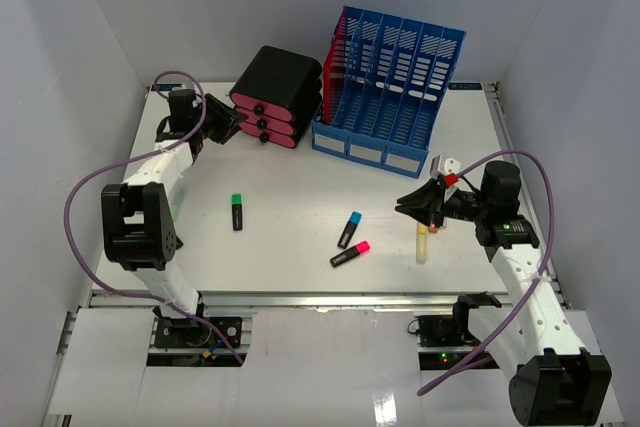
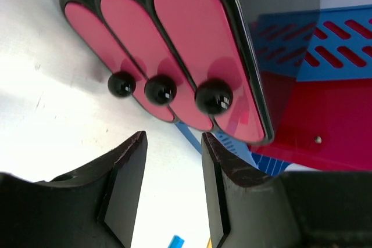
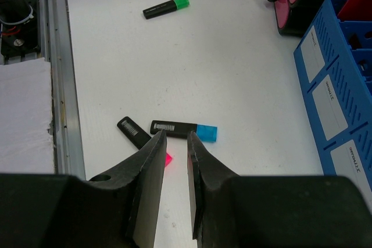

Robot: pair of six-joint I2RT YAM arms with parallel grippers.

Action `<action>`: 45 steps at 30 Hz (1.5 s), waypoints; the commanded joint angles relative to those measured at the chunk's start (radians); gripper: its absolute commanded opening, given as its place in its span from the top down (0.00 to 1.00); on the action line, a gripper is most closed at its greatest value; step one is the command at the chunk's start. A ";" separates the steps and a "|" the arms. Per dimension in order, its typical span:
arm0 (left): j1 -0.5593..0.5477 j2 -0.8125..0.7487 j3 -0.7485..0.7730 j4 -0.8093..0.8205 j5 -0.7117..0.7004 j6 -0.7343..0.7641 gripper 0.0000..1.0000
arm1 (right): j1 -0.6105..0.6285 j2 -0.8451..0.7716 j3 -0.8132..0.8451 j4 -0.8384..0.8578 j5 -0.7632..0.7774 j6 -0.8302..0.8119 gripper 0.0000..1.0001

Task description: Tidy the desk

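I see the desk (image 1: 300, 172) lying flat under both arms, long axis running left to right, left gripper (image 1: 233, 127) at its far-left corner with jaws parted and empty before the pink drawers (image 1: 275, 97), right gripper (image 1: 405, 204) pinched closed over the right side

The left arm (image 1: 150, 187) reaches from its base at 7 o'clock toward 11 o'clock with the elbow bent. The left gripper (image 1: 232, 125) points toward 3 o'clock, its jaws parted with a clear gap and nothing between them. The right arm (image 1: 525, 267) extends up from 5 o'clock. The right gripper (image 1: 412, 204) aims toward 9 o'clock, its jaws drawn nearly together with nothing visible between them.
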 commanded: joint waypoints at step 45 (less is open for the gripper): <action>-0.001 0.191 0.035 0.266 0.316 -0.017 0.51 | -0.033 0.002 -0.017 0.027 -0.022 -0.005 0.73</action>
